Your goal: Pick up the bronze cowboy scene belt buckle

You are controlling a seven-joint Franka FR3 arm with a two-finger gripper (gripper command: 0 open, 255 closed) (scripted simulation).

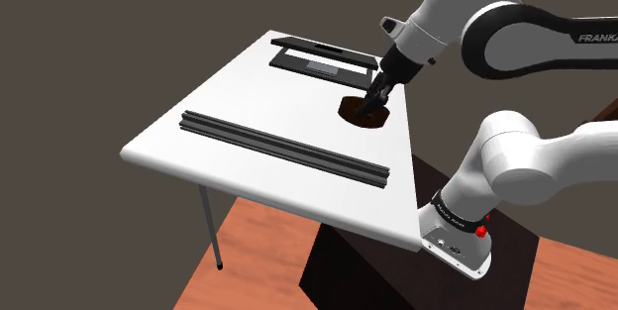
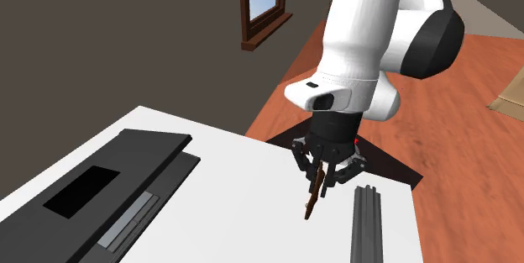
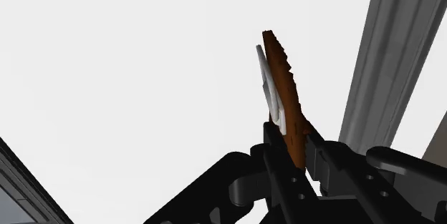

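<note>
The belt buckle (image 3: 285, 97) is a thin brown plate with a jagged rim and a pale grey fitting on one face. It stands edge-on between my fingers. My gripper (image 3: 294, 151) is shut on its near end. In the second exterior view the buckle (image 2: 313, 196) hangs tilted below the gripper (image 2: 319, 179), its lower tip close to the white table (image 2: 243, 211). From the shoulder view the buckle (image 1: 361, 113) is a dark brown oval under the gripper (image 1: 374, 100), near the table's right edge.
A long dark grey rail (image 1: 282, 147) lies across the near part of the table (image 1: 238, 100), and close beside the gripper (image 2: 369, 223). A flat black device (image 1: 319, 57) lies at the far end. The stand (image 1: 396, 258) is below the table's right edge.
</note>
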